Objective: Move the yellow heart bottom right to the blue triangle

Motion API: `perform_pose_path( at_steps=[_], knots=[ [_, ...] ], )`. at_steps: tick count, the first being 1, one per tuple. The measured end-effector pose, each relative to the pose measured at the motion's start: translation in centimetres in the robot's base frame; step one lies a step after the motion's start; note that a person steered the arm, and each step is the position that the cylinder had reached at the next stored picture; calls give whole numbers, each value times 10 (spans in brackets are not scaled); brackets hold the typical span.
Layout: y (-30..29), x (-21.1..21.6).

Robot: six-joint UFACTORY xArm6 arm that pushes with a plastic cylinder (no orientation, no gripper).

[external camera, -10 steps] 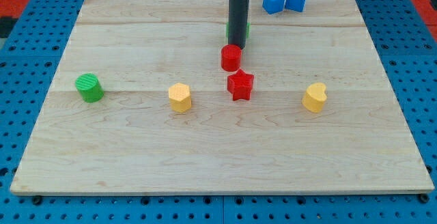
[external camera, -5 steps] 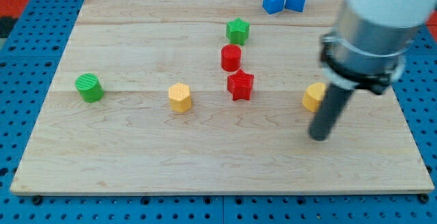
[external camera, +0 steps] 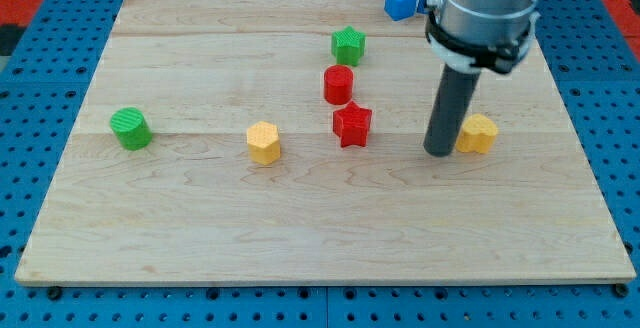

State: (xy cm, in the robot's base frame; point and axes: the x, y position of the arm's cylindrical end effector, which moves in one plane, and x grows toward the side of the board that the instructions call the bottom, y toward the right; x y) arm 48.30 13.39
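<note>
The yellow heart [external camera: 479,134] lies on the wooden board at the view's right, about mid-height. My tip [external camera: 438,152] stands just to the heart's left, touching or nearly touching it. A blue block [external camera: 400,1] sits at the view's top right edge of the board. A second blue block beside it, the triangle, is almost wholly hidden behind my arm.
A green star [external camera: 348,44], a red cylinder [external camera: 339,84] and a red star [external camera: 352,124] stand in a column at the board's middle. A yellow hexagon [external camera: 263,141] lies left of centre. A green cylinder [external camera: 130,128] sits at the left.
My tip swung from the green star down to the view's bottom right, then up to the heart's left side. The yellow heart has shifted a little to the right.
</note>
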Motion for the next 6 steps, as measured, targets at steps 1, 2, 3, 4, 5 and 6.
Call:
perform_pose_path(
  at_steps=[1, 2, 3, 4, 5, 6],
  knots=[
    [54, 4],
    [75, -58],
    [76, -104],
    [112, -68],
    [126, -26],
    [67, -16]
  ],
)
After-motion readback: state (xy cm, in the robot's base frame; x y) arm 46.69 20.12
